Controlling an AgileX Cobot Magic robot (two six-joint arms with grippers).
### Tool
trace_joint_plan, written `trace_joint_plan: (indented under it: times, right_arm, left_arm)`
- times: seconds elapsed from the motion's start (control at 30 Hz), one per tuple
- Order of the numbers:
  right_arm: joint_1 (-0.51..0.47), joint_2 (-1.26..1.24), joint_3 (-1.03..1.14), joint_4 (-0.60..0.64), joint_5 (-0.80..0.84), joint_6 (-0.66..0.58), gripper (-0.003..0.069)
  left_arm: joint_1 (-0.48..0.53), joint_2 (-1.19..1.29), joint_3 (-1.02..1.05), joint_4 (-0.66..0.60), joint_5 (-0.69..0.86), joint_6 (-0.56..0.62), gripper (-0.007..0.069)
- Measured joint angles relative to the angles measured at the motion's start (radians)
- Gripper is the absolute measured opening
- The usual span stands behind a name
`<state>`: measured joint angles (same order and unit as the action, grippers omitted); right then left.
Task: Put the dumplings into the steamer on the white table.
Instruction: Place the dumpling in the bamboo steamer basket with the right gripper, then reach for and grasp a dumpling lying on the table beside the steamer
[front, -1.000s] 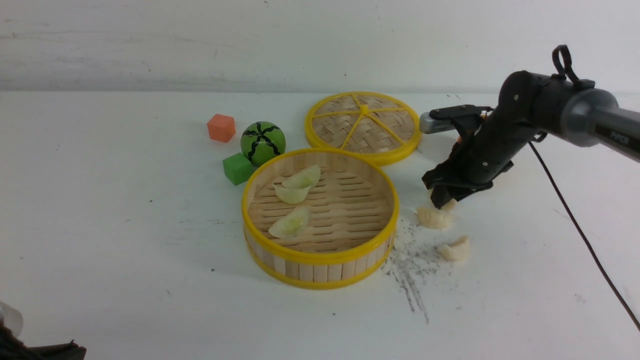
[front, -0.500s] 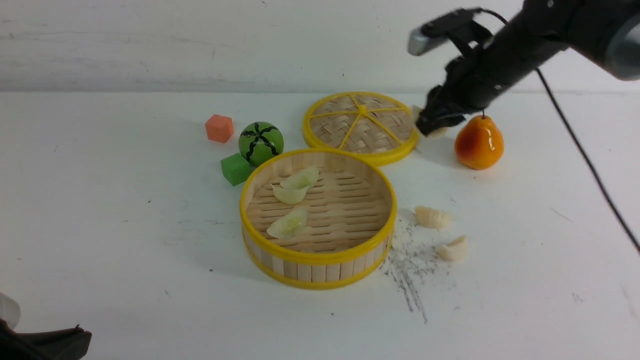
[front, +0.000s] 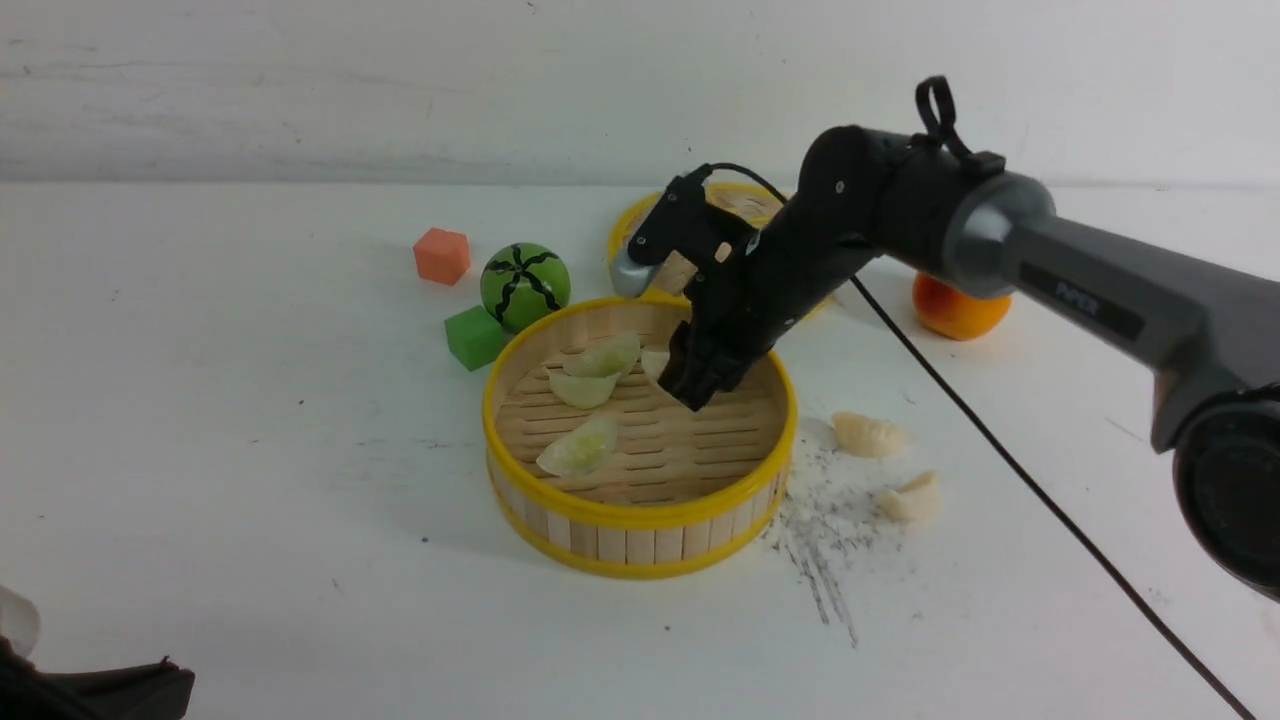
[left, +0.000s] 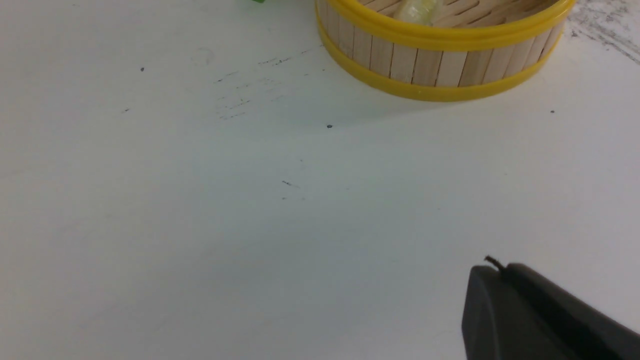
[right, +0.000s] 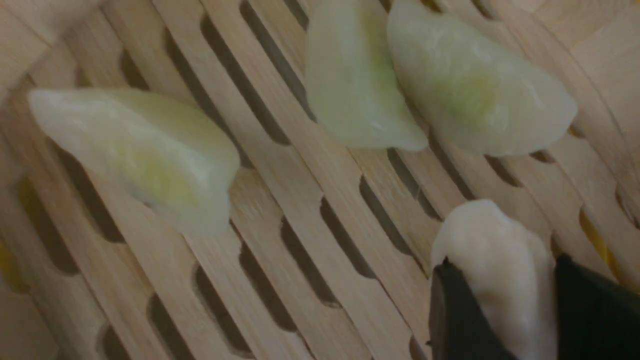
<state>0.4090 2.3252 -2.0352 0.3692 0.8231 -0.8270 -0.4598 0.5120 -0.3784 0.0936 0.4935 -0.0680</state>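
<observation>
The steamer (front: 640, 512), a round bamboo basket with yellow rims, stands mid-table and holds three pale green dumplings (front: 582, 446) (front: 583, 389) (front: 606, 355). My right gripper (front: 686, 385) reaches down into the steamer, shut on a cream-white dumpling (right: 500, 265) just above the slatted floor; the three green dumplings (right: 150, 155) (right: 352, 90) (right: 475, 90) show in the right wrist view too. Two more cream-white dumplings (front: 868, 434) (front: 910, 498) lie on the white table (front: 250, 450) right of the steamer. My left gripper (left: 492, 272) is shut and empty, held well above the table's front left, apart from the steamer (left: 440, 60).
The woven lid (front: 690, 260) lies behind the steamer, partly hidden by my right arm. A watermelon ball (front: 525, 285), green cube (front: 474, 337) and orange cube (front: 442, 255) sit to the steamer's left rear. A pear (front: 955, 310) is at the right rear. Dark scuffs (front: 825, 540) mark the table.
My right gripper has lifted a cream-white dumpling from the table right of the steamer, swung up past the lid, and come down inside the steamer with it. The left arm barely moved.
</observation>
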Motion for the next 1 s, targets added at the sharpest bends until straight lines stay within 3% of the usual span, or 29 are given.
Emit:
trace_joint_plan:
  times: [0.17, 0.4, 0.47, 0.7, 0.87, 1.0]
  right_arm:
    - [-0.001, 0.003, 0.000, -0.019, -0.010, 0.007, 0.0244]
    - [-0.001, -0.042, 0.001, -0.038, -0.006, 0.050, 0.0449]
    - [-0.003, -0.086, 0.001, -0.051, 0.002, 0.058, 0.0476]
    - [-0.089, -0.311, 0.011, -0.065, 0.116, 0.077, 0.0477]
    - [-0.215, -0.423, 0.271, -0.124, 0.136, 0.075, 0.0458]
    - [-0.220, -0.395, 0.437, -0.138, 0.102, -0.017, 0.0456]
  left_arm:
    - [0.000, 0.000, 0.000, -0.004, 0.003, 0.000, -0.0013]
    - [0.000, 0.000, 0.001, -0.004, 0.012, 0.000, -0.0013]
    - [0.000, 0.000, 0.001, -0.004, 0.015, 0.000, -0.0013]
    - [0.000, 0.000, 0.001, -0.005, 0.019, 0.000, -0.0013]
    - [0.000, 0.000, 0.001, -0.010, 0.002, 0.000, -0.0013]
    - [0.000, 0.000, 0.001, -0.026, -0.003, 0.000, -0.0013]
